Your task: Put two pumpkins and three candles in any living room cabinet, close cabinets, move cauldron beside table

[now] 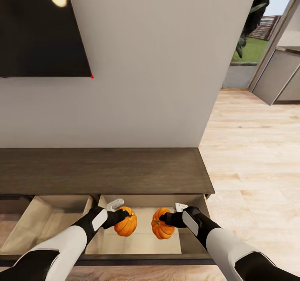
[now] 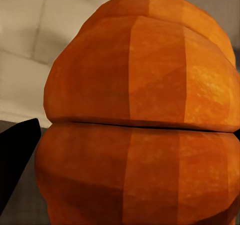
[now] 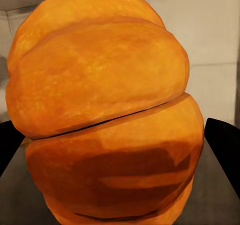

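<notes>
Low in the centre of the head view, the robot's two black hands each hold a small bright-orange ribbed pumpkin over the open pale-wood drawer (image 1: pixel 189 243) of the long, low dark-brown wooden cabinet (image 1: pixel 104 170), which runs across the lower half of the frame beneath a white wall and the corner of a black wall-mounted screen (image 1: pixel 41 27) at upper left. The left hand (image 1: pixel 118 217) is pinching the left pumpkin (image 1: pixel 126 222), just left of centre; the right hand (image 1: pixel 166 219) is pinching the right pumpkin (image 1: pixel 161 227), just right of centre, the two fruits near each other but apart. Whether either pumpkin rests on the drawer floor or hangs just above it cannot be told. Each wrist view looks close onto bulging orange ribs, the left pumpkin (image 2: pixel 140 115) beside one dark finger (image 2: pixel 17 155) and the right pumpkin (image 3: pixel 100 110) between dark fingers (image 3: pixel 222 145) at either side. Judging by their look, these are light, rigid, smooth-skinned objects, rounded enough to roll or slip if squeezed off-centre; a hold across the widest part, with the fingers seated in the grooves between ribs, seems safest. A second open drawer (image 1: pixel 37 222) lies at lower left.
</notes>
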